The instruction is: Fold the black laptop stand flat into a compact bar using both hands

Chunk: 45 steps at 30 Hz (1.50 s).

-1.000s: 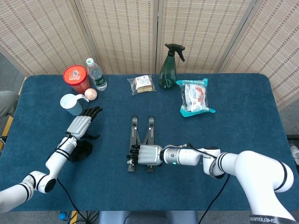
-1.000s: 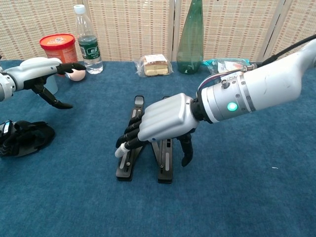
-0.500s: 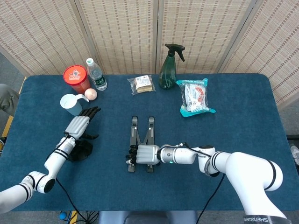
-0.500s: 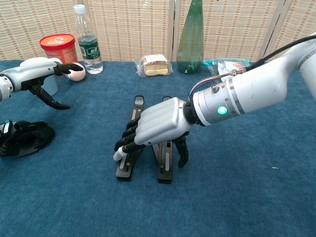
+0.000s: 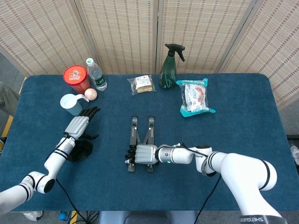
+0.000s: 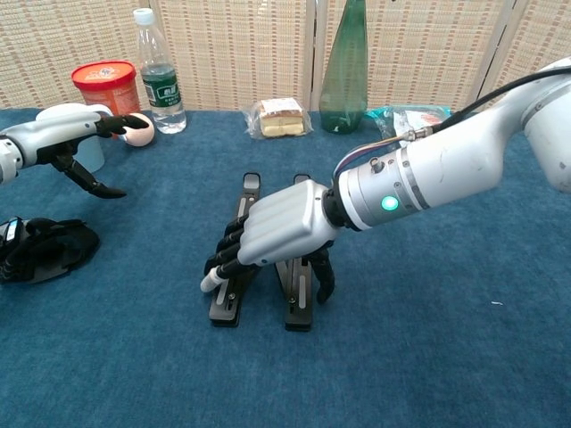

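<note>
**Right hand settled over the stand's near end**

Starting nearest, the right hand (image 6: 281, 234) lies across the near end of the black laptop stand (image 5: 148, 127), which sits in the middle of the blue worktop (image 5: 233, 121) with its two rails side by side and a hinge link between them. The dark fingers (image 6: 225, 259) drape over the left rail while the thumb drops down on the right side of the right rail; whether they truly clamp the rails or merely rest on them I cannot tell. To the left, a black pouch (image 6: 40, 248) lies on the cloth, and the left hand (image 5: 81, 123) hovers above it with fingers spread, holding nothing, well apart from the stand.

The step in hand looks like pressing the two rails together. Next, the right hand probably needs to fold the stand closed on its own while the left hand stays back.

Farther back stand a white mug (image 5: 71, 103), a red-lidded tub (image 5: 76, 78), a water bottle (image 5: 96, 74), a wrapped snack (image 5: 143, 84), a green spray bottle (image 5: 168, 68) and a snack packet (image 5: 195, 96).
</note>
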{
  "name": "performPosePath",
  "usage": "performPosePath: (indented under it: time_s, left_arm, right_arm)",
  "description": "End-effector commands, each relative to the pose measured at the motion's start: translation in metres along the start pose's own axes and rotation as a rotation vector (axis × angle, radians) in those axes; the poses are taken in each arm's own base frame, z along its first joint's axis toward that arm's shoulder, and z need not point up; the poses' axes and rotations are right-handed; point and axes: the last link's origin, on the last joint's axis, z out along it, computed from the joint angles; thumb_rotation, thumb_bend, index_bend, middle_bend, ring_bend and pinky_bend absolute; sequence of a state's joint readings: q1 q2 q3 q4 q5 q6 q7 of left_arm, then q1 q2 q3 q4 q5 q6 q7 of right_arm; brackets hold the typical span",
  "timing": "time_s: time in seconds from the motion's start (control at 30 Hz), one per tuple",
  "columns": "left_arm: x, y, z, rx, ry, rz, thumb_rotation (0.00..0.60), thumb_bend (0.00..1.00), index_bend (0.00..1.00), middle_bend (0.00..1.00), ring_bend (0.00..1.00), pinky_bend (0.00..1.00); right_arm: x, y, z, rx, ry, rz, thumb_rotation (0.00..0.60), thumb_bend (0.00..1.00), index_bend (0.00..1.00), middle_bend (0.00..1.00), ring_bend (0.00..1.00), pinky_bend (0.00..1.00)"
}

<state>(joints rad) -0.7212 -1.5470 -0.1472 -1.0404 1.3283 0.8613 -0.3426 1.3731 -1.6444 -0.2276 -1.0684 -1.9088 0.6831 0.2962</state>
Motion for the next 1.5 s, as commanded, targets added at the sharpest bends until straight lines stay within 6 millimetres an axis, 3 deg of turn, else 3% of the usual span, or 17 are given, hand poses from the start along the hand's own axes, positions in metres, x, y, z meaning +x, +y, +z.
performPosePath:
  time_s: [0.03,0.33,0.63,0.77,0.9,1.07,1.3,1.37,1.43,1.5]
  left_arm:
    - [0.0002,-0.0007,-0.0001,0.002,0.001,0.0,0.6,0.17,0.0,0.0,0.0,0.0]
    - [-0.0024,-0.0004,0.0005,0.0,-0.004,-0.003,0.6,0.17,0.0,0.0,0.0,0.0]
    - [-0.0035,-0.0024,0.0006,0.004,-0.004,-0.008,0.6,0.17,0.0,0.0,0.0,0.0]
    - [-0.0034,-0.0031,0.0004,0.004,-0.003,-0.011,0.6,0.17,0.0,0.0,0.0,0.0]
    - [-0.0043,-0.0028,0.0005,0.002,-0.005,-0.011,0.6,0.17,0.0,0.0,0.0,0.0]
    - [-0.0051,-0.0021,0.0008,-0.001,-0.006,-0.011,0.6,0.17,0.0,0.0,0.0,0.0]
    - [-0.0056,-0.0002,0.0018,-0.006,-0.008,-0.009,0.6,0.17,0.0,0.0,0.0,0.0]
    - [-0.0056,0.0002,0.0021,-0.007,-0.008,-0.008,0.6,0.17,0.0,0.0,0.0,0.0]
    - [-0.0053,0.0009,0.0024,-0.008,-0.006,-0.008,0.6,0.17,0.0,0.0,0.0,0.0]
    - [-0.0049,0.0018,0.003,-0.01,-0.006,-0.004,0.6,0.17,0.0,0.0,0.0,0.0]
  right_arm:
    - [0.0008,0.0,0.0009,-0.001,0.011,0.008,0.6,0.0,0.0,0.01,0.0,0.0]
    - [-0.0003,0.0016,0.0032,-0.004,0.045,0.024,0.6,0.0,0.0,0.22,0.0,0.0]
    - [-0.0018,0.0021,0.0058,-0.005,0.05,0.018,0.6,0.0,0.03,0.26,0.0,0.0]
    - [-0.0014,0.0019,0.0071,-0.008,0.075,0.026,0.6,0.0,0.12,0.32,0.0,0.0]
    - [-0.0019,0.0029,0.0079,-0.012,0.095,0.025,0.6,0.11,0.22,0.39,0.02,0.0]
    - [-0.0008,0.0034,0.0074,-0.012,0.126,0.035,0.6,0.21,0.33,0.48,0.11,0.0]
    - [-0.0001,0.0069,0.0044,-0.02,0.164,0.048,0.6,0.26,0.47,0.59,0.21,0.0]
    - [0.0,0.0078,0.0029,-0.02,0.165,0.048,0.6,0.26,0.48,0.56,0.22,0.0]
    - [0.0001,0.0087,0.0009,-0.025,0.161,0.064,0.6,0.25,0.44,0.45,0.17,0.0]
    - [0.0023,0.0096,-0.0014,-0.034,0.161,0.074,0.6,0.22,0.23,0.27,0.06,0.0]
